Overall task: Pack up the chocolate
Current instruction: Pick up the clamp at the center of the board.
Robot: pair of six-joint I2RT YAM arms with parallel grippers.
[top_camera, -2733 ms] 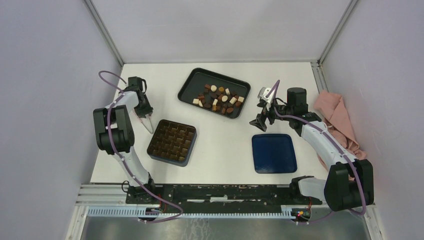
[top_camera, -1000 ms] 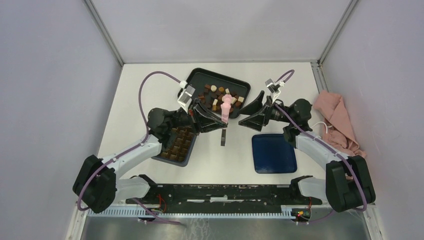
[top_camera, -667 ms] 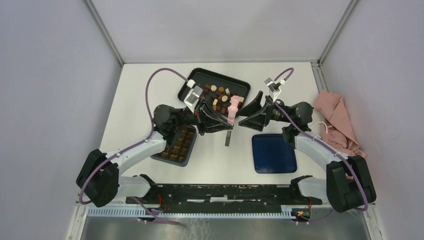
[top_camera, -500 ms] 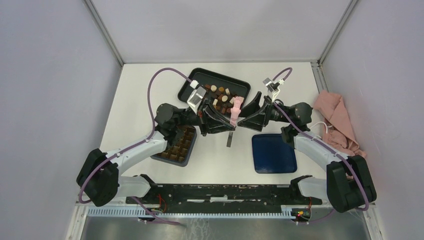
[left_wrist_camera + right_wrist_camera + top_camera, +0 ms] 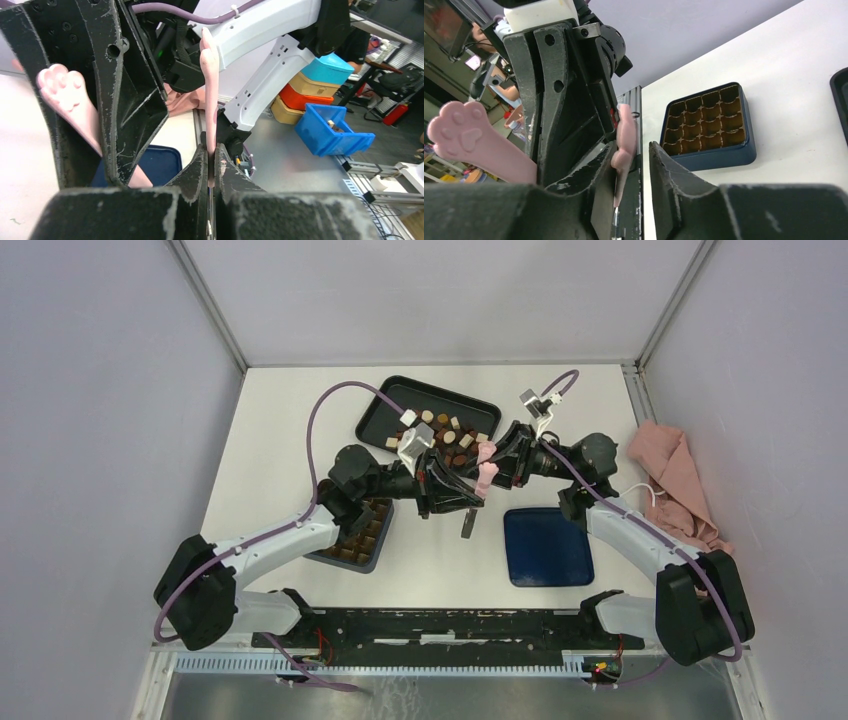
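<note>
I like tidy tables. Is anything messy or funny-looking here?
Nothing is spilled. The pink cloth lies crumpled at the right edge of the table, and the paw-tipped pink tweezers are up in the air between the jaws.

Brown and cream chocolate pieces [image 5: 447, 430] loose in black tray [image 5: 383, 415]

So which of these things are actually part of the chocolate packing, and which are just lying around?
Part of the job:
chocolate pieces in the black tray
dark box with square compartments
pink tweezers, clamped in the left gripper
blue square tray, possibly the box's lid

Just lying about:
pink cloth at the table's right edge
</note>
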